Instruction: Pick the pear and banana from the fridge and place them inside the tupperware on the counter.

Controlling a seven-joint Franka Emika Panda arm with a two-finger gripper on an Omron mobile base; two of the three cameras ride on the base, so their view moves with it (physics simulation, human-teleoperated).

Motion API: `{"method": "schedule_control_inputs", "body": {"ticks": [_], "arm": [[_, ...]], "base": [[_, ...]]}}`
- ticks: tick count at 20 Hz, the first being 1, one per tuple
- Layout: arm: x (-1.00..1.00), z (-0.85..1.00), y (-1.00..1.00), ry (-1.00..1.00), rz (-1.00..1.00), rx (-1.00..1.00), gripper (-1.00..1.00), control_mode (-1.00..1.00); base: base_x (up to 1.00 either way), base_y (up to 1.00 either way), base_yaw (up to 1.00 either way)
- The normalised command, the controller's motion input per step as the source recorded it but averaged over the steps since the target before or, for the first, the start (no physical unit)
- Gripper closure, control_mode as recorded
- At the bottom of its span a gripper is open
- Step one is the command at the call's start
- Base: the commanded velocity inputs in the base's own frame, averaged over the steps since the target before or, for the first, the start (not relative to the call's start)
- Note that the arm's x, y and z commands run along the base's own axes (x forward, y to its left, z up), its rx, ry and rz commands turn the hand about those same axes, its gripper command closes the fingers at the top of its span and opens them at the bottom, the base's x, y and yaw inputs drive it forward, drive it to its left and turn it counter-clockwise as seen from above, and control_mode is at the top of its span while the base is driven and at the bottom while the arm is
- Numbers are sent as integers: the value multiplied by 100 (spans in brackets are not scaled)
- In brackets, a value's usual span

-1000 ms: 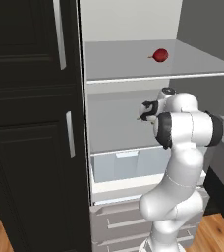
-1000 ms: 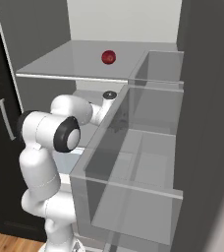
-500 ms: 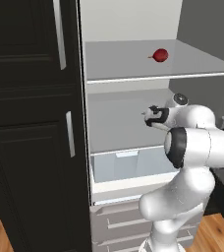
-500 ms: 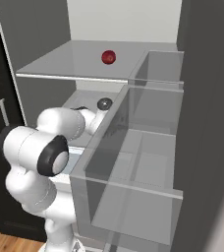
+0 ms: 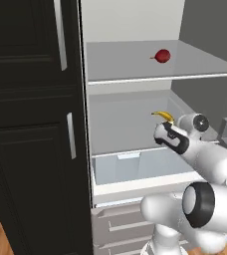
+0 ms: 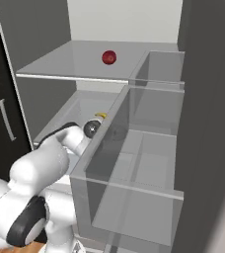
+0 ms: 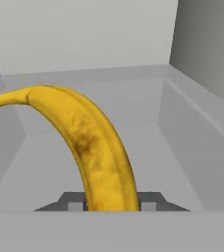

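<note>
Inside the fridge point(image 5: 135, 20), the pear point(image 5: 162, 55) is left on the glass shelf point(image 5: 195, 60); below, the banana point(image 7: 92, 147) is clamped by the end effector point(image 7: 111, 203).

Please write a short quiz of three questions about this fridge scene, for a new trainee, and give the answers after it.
1. True or false: the pear lies on the top glass shelf of the fridge.
2. What is the tool shut on? A) the pear B) the banana C) a drawer handle
3. Fill in the missing word: the fruit in the tool is ____ in colour, with brownish marks.

Key
1. True. The pear is alone on that shelf, above the arm.
2. B. The hand view shows the banana rising from between the fingertips.
3. Yellow.
</note>
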Motion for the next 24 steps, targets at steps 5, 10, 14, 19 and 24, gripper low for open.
{"method": "schedule_control_inputs", "body": {"ticks": [5, 10, 14, 19, 24], "arm": [[-67, 89, 0, 9, 0, 0, 100, -100], [-70, 59, 0, 26, 0, 0, 100, -100], [-67, 37, 0, 29, 0, 0, 100, -100], [-63, 21, 0, 9, 0, 0, 100, -100], [-66, 0, 5, -1, 0, 0, 100, -100]], "base": [[0, 0, 0], [0, 0, 0], [0, 0, 0], [0, 0, 0], [0, 0, 0]]}}
